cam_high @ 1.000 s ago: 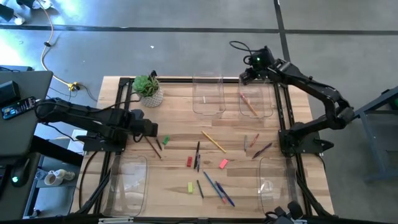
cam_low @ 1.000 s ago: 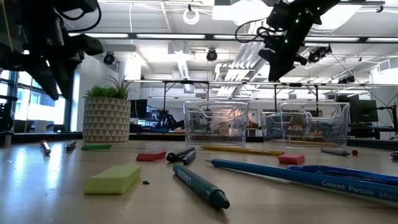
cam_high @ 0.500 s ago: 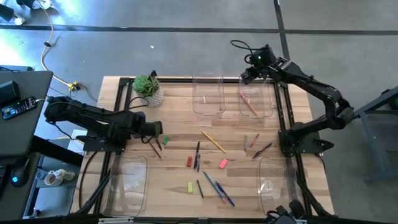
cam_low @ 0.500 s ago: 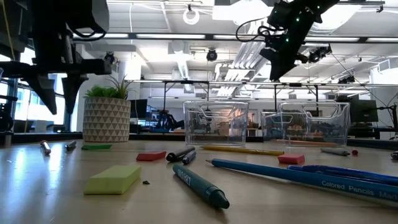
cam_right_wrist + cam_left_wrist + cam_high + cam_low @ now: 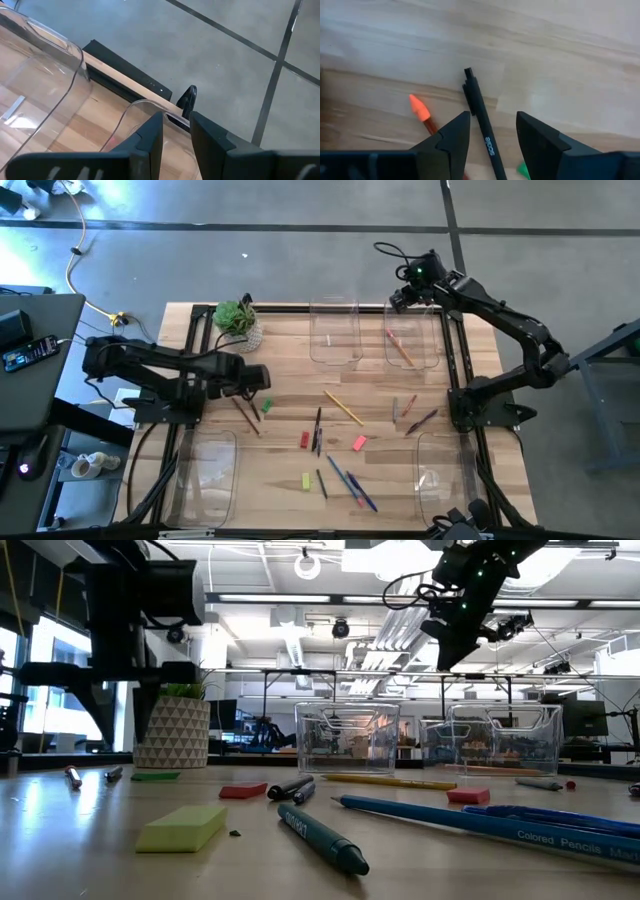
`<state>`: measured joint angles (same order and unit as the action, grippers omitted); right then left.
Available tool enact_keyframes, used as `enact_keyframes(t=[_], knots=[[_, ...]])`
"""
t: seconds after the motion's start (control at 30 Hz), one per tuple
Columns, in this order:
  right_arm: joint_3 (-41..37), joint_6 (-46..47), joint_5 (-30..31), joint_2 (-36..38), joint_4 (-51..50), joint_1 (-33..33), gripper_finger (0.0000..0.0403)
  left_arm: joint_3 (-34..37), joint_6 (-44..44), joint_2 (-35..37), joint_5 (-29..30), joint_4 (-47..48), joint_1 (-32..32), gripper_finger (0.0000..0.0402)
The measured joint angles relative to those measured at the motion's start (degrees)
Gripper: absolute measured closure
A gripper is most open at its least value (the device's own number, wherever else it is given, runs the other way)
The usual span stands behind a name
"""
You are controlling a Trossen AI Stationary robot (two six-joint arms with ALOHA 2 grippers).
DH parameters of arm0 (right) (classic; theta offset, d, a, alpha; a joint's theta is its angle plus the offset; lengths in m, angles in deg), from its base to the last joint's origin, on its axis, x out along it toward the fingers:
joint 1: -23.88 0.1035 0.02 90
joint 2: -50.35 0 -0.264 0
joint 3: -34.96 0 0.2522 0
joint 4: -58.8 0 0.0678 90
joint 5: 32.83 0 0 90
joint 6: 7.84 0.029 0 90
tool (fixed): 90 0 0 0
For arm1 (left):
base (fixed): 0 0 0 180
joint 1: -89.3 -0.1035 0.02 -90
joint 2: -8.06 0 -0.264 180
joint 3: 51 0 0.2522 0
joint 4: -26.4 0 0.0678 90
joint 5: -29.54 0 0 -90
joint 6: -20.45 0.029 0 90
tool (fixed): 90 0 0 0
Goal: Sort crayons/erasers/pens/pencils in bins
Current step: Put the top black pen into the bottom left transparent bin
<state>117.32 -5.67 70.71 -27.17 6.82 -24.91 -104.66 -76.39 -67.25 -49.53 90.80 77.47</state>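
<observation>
Loose on the middle of the wooden table [image 5: 280, 360]: a yellow pencil [image 5: 343, 408] lying aslant, and around it four erasers, namely a green eraser [image 5: 266, 406] toward the left, a red eraser [image 5: 304, 439] and a pink eraser [image 5: 359, 443] near the centre, and a yellow-green eraser [image 5: 306, 480] nearer the front edge. Between the red and pink blocks, a black pen [image 5: 318, 430]; just in front of them, a cluster of blue sticks [image 5: 352, 486]. Along the far edge, two clear bins side by side: the far left bin [image 5: 335, 330], and the far right bin [image 5: 435, 345] with an orange-tan pencil [image 5: 400, 348] lying inside. At the near corners, two more clear bins, the near left bin [image 5: 205, 475] and the near right bin [image 5: 445, 470]. Beside the far left bin, toward the table's left corner, a small potted plant [image 5: 238, 323]. Over the table's left part, just beside the green eraser, the left gripper [image 5: 262, 377], raised off the surface in the low view; fingers [image 5: 455, 132] spread well apart, clamped on nothing, with a second black pen [image 5: 482, 127] lying on the wood below the gap and a pencil's orange eraser cap [image 5: 420, 110] just beside it. High over the far edge of the far right bin, the right gripper [image 5: 400, 298], fingers [image 5: 150, 132] a narrow gap apart with nothing between them, that bin's clear rim below.
</observation>
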Motion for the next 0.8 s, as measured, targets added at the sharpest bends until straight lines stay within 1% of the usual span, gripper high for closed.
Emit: enact_keyframes(t=[0.37,0.8], knots=[[0.0,-1.0,0.0,0.0,-0.2,0.0,0.0313,0.0,0.0,-5.8,0.0,-0.1,-0.3,0.0264],[0.0,-1.1,0.0,0.0,-0.2,0.0,0.0313,-0.1,0.4,-12.0,-0.7,-3.4,-1.0,0.0268]])
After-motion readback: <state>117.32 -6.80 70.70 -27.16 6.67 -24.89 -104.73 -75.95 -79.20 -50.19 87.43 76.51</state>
